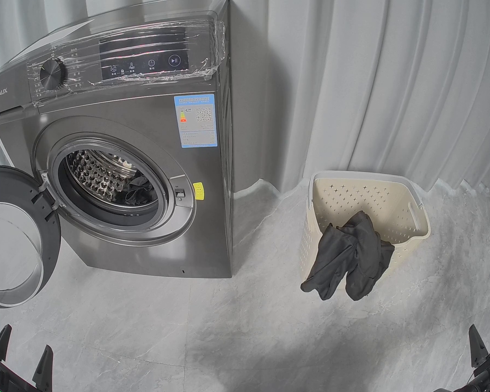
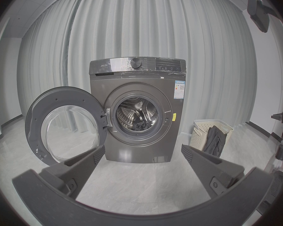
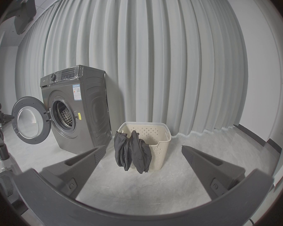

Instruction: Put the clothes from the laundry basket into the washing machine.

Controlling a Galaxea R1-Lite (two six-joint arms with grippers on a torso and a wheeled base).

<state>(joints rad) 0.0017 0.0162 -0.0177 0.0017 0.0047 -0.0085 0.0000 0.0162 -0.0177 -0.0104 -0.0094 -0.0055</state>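
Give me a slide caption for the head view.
Washer door open, one dark garment in the drum; dark clothes drape over the basket rim; left gripper and right gripper open.

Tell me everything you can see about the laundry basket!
The laundry basket is cream plastic, squarish, with small holes punched through its walls and a handle slot in one side. It stands upright on the grey floor before the white curtain, apart from the washing machine. Dark clothes hang over its front rim, spilling down outside.

Glossy metal washing machine (image 1: 147, 137), perforated plastic laundry basket (image 1: 365, 194), matt cloth clothes (image 1: 351, 257).
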